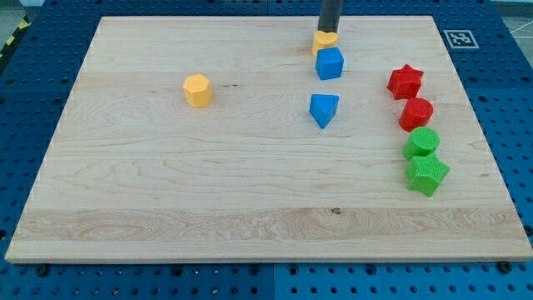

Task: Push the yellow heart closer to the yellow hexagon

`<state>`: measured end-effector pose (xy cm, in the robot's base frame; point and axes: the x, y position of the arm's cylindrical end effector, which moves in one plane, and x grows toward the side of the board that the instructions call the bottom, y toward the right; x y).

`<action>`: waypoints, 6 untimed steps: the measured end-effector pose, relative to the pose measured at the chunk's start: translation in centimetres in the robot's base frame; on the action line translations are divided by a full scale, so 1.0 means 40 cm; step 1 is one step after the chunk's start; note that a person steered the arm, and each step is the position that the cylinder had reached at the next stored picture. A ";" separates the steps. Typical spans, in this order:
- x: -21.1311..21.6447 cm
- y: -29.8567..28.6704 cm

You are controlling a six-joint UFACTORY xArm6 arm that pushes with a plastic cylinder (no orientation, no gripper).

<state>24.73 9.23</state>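
The yellow heart [324, 41] lies near the view's top, right of centre, partly hidden by my rod. My tip [330, 32] rests at the heart's upper edge, touching it or very nearly. A blue cube [330, 63] sits directly below the heart, touching it. The yellow hexagon [198, 90] lies well to the view's left and a little lower, alone on the wooden board [166, 192].
A blue triangular block [323, 109] lies below the blue cube. At the view's right stand a red star [405, 81], a red round block [415, 113], a green round block [422, 142] and a green star [426, 174], in a column.
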 end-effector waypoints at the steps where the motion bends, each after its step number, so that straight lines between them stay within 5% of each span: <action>1: 0.005 0.096; 2: 0.041 0.120; 4: 0.062 -0.175; 6: 0.256 -0.351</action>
